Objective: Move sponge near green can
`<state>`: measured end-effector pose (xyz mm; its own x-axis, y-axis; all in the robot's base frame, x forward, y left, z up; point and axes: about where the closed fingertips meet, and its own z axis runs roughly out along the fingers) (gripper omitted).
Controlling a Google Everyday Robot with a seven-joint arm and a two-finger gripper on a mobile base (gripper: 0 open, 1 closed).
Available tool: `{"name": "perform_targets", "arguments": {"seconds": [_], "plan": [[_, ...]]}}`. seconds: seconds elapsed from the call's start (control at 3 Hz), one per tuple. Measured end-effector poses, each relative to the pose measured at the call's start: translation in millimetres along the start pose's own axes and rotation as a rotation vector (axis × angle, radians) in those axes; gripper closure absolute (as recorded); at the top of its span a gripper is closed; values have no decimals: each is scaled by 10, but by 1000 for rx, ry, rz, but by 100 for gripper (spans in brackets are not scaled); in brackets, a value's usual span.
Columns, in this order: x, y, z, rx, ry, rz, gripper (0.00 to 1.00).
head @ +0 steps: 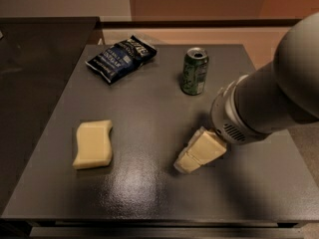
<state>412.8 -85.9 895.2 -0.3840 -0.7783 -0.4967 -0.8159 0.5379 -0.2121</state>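
Observation:
The pale yellow sponge [93,144] lies flat on the left front part of the dark table [149,103]. The green can [194,70] stands upright at the back, right of centre. My gripper [188,164], with pale yellow blocky fingers, hangs just above the table near the middle front, right of the sponge and in front of the can. It holds nothing. A wide stretch of table separates it from the sponge.
A dark blue crinkled chip bag [121,58] lies at the back left of the table. My thick grey arm [269,98] reaches in from the right, over the table's right side. A dark counter [30,49] stands to the left.

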Motion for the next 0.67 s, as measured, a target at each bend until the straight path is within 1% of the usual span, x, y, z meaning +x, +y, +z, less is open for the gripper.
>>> {"name": "perform_targets", "arguments": {"seconds": [0.33, 0.67], "plan": [[-349, 237, 220, 32, -103, 5, 0], [-676, 381, 422, 43, -197, -16, 0]]}}
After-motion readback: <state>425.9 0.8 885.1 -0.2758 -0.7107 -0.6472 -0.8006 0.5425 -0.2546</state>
